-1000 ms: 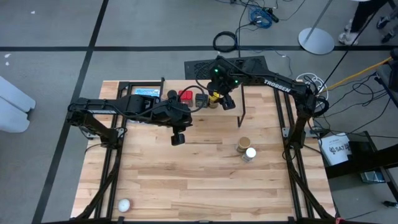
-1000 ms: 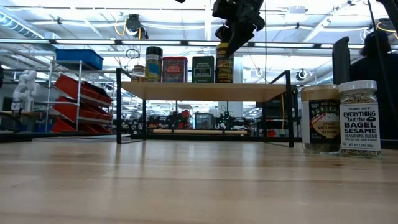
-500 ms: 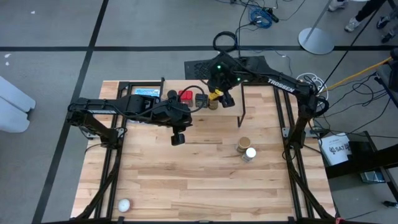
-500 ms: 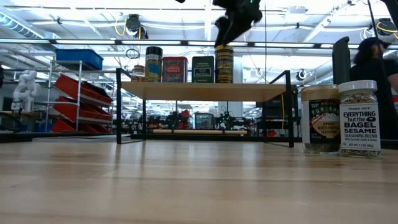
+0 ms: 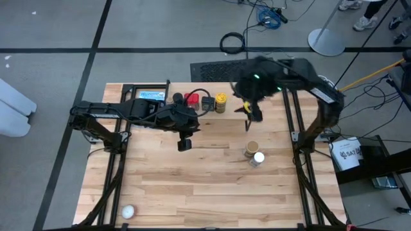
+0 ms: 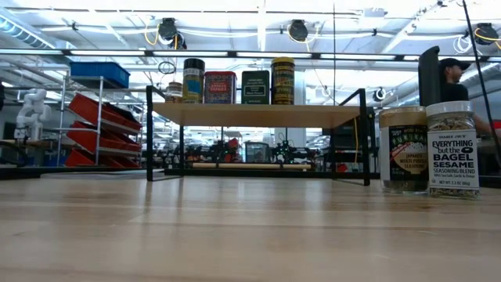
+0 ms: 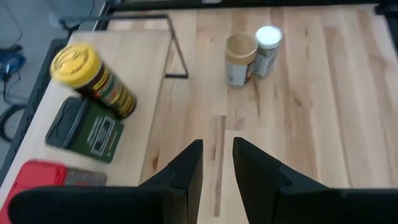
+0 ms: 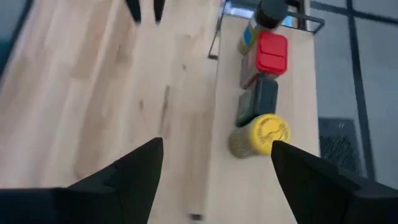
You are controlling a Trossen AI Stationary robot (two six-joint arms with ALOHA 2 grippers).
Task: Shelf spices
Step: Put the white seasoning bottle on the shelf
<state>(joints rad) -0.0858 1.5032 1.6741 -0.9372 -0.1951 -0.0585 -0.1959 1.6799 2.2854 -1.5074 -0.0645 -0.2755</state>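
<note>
The yellow-lidded jar (image 6: 282, 81) stands upright on the shelf (image 6: 258, 114), beside the black square tin (image 6: 255, 87). The right gripper (image 8: 214, 162) hangs above, fingers wide apart and empty; the left gripper (image 7: 216, 163) fingers sit nearly together.

White ball (image 5: 128, 211), blue package (image 5: 151, 95)

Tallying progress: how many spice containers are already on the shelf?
5 on the shelf, in a row: small jar, dark-lidded jar, red tin, black square tin, yellow-lidded jar.

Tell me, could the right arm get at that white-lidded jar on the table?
Probably yes: the right gripper is open, and the white-lidded jar stands nearby on the table with only the tan-lidded jar touching it.
</note>
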